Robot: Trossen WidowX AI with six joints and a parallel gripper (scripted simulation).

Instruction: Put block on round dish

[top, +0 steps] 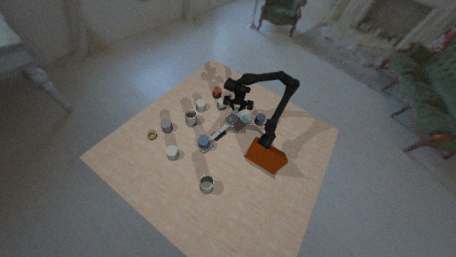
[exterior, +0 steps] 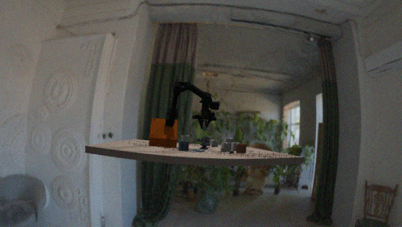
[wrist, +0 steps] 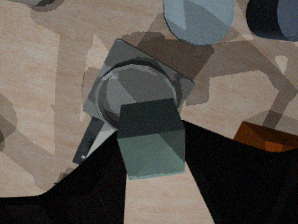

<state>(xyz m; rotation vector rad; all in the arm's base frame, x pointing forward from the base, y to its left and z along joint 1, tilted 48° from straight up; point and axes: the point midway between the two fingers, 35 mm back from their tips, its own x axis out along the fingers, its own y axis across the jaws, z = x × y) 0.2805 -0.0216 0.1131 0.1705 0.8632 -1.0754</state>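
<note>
My gripper (top: 236,110) (exterior: 203,127) (wrist: 150,132) is shut on a grey-green block (wrist: 152,154), held above one end of the balance. That end's square pan (wrist: 119,51) has a raised round rim and no cup on it. The balance beam (top: 219,133) runs to the other end, where a blue cup (top: 204,142) stands. The round dish (top: 245,118) (wrist: 199,20) is pale blue, lies beside the bare pan and has nothing on it. A dark blue cup (top: 260,119) (wrist: 265,19) stands on the table just beyond the dish.
Around the balance stand a white cup (top: 172,152), a glass-like cup (top: 206,183), a grey-blue cup (top: 167,126), a taller grey cup (top: 191,118), another white cup (top: 200,105) and a red cup (top: 216,92). A small ring (top: 152,132) lies left. The orange base (top: 266,156) is near the dish.
</note>
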